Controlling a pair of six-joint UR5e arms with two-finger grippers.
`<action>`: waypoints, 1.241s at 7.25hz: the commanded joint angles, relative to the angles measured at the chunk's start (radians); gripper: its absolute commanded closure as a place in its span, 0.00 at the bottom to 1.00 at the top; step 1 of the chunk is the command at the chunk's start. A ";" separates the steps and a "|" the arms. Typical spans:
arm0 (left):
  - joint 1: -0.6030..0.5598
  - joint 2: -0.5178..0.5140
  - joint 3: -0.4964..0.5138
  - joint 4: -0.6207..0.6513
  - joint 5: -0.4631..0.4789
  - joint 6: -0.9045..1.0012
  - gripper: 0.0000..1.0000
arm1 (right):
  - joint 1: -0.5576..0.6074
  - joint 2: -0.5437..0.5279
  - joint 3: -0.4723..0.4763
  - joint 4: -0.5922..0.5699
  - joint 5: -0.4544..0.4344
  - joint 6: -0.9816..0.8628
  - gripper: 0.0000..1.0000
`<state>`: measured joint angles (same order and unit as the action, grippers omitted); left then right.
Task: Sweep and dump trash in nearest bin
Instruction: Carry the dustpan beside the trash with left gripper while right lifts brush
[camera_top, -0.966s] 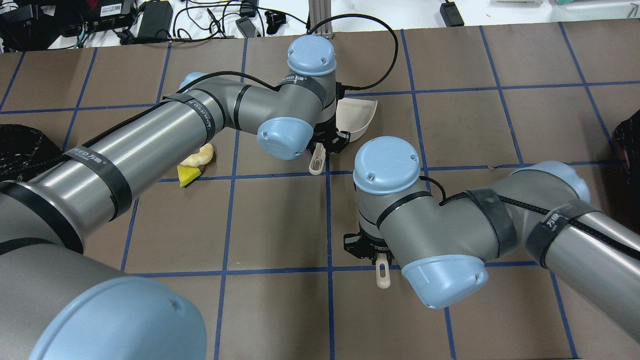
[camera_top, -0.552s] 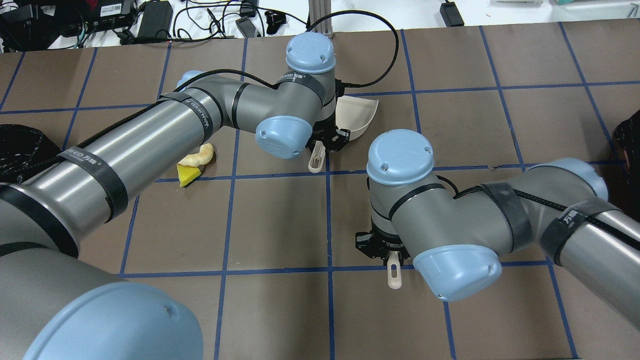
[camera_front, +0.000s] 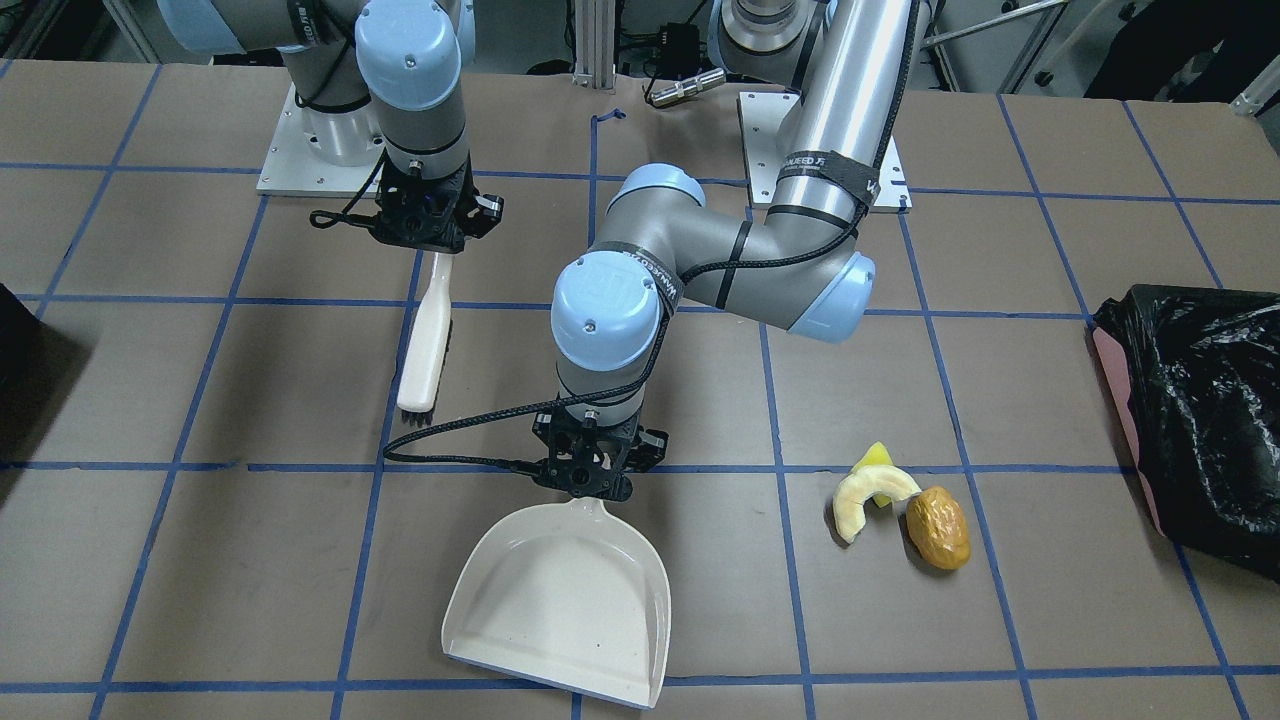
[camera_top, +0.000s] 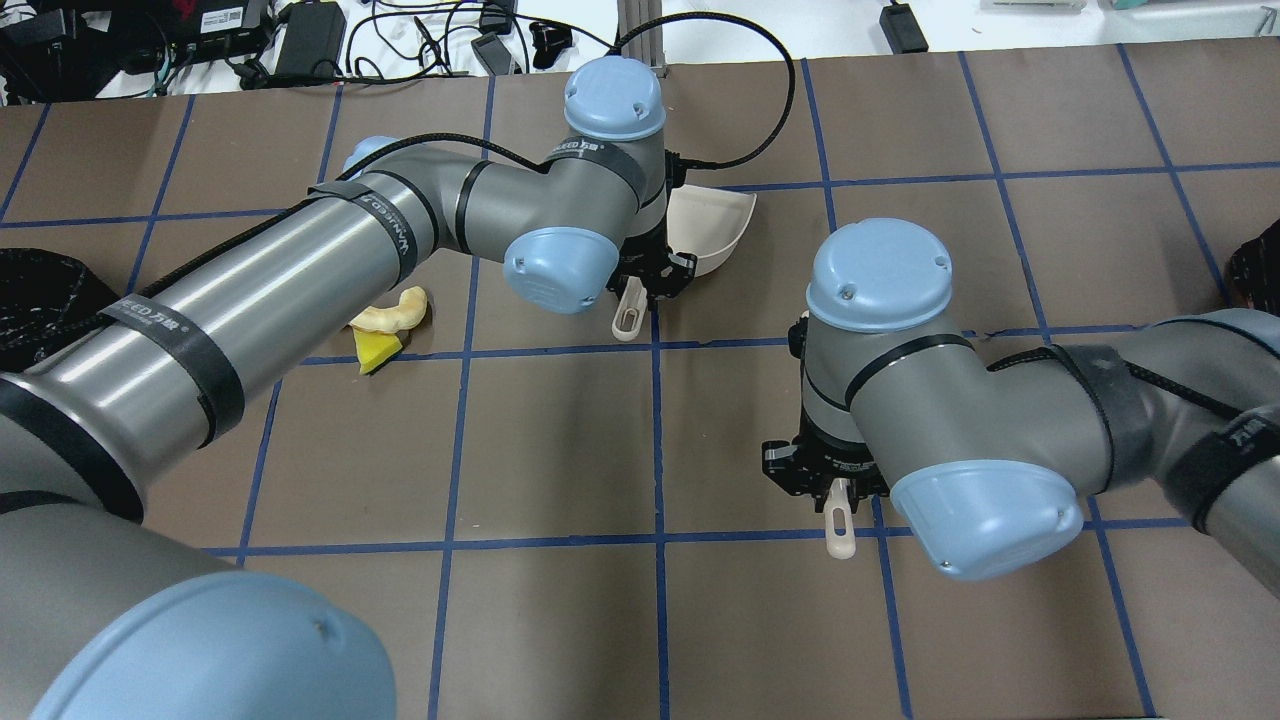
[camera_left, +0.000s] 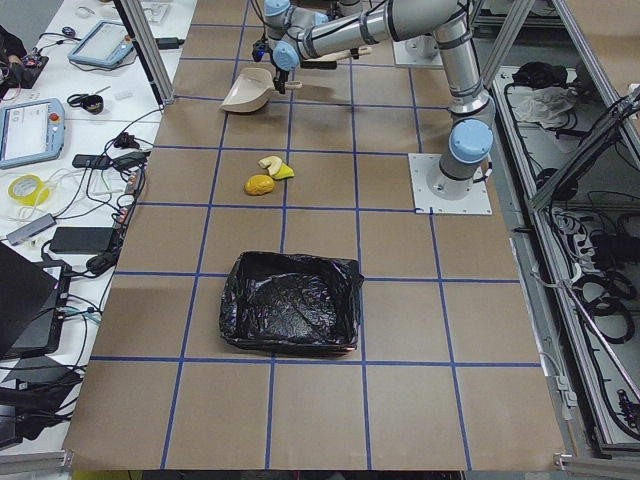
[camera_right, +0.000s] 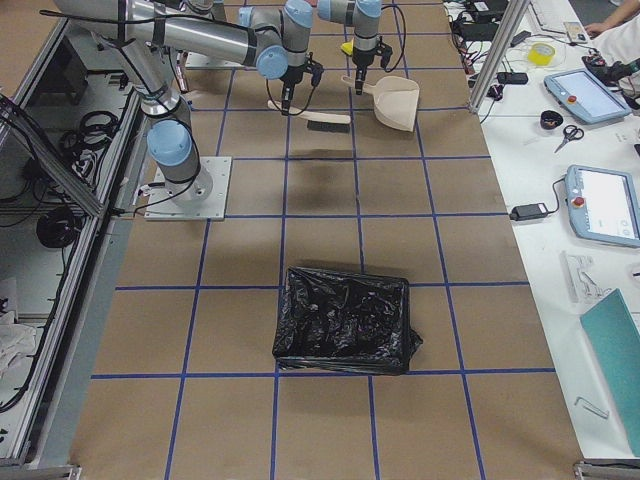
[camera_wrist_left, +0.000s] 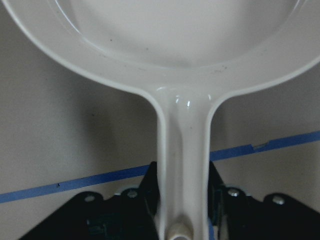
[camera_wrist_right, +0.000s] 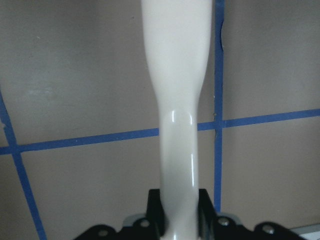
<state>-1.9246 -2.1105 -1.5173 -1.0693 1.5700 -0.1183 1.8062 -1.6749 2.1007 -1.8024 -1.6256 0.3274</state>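
My left gripper (camera_front: 590, 478) is shut on the handle of a white dustpan (camera_front: 560, 610) that lies on the table, mouth away from me. My right gripper (camera_front: 432, 235) is shut on the handle of a white brush (camera_front: 425, 340) and holds it bristles down. The trash lies to the left of the dustpan: a pale banana-like slice (camera_front: 868, 497), a small yellow chunk (camera_front: 873, 458) and a brown-orange lump (camera_front: 938, 541). The bin (camera_front: 1125, 420), pink-sided with a black bag, stands further left. In the overhead view my left arm hides the lump.
A second black-lined bin (camera_right: 345, 320) stands on my right side and shows at the overhead view's right edge (camera_top: 1260, 280). Brown paper with blue tape lines covers the table (camera_top: 560, 450). Cables and devices lie beyond the far edge.
My right arm has moved to the right with the brush in its gripper. My left arm and the dustpan have shifted only slightly.
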 joint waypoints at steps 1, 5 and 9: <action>0.082 0.024 0.006 -0.006 -0.002 0.165 1.00 | -0.037 -0.014 -0.001 0.011 -0.026 -0.044 1.00; 0.319 0.148 0.000 -0.292 0.059 0.727 1.00 | -0.105 -0.025 -0.062 0.081 -0.011 -0.096 1.00; 0.588 0.210 0.012 -0.360 0.152 1.330 1.00 | -0.110 0.022 -0.246 0.146 0.030 -0.117 1.00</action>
<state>-1.4166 -1.9114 -1.5128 -1.4272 1.6956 1.0253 1.6912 -1.6780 1.9177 -1.6668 -1.6118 0.2138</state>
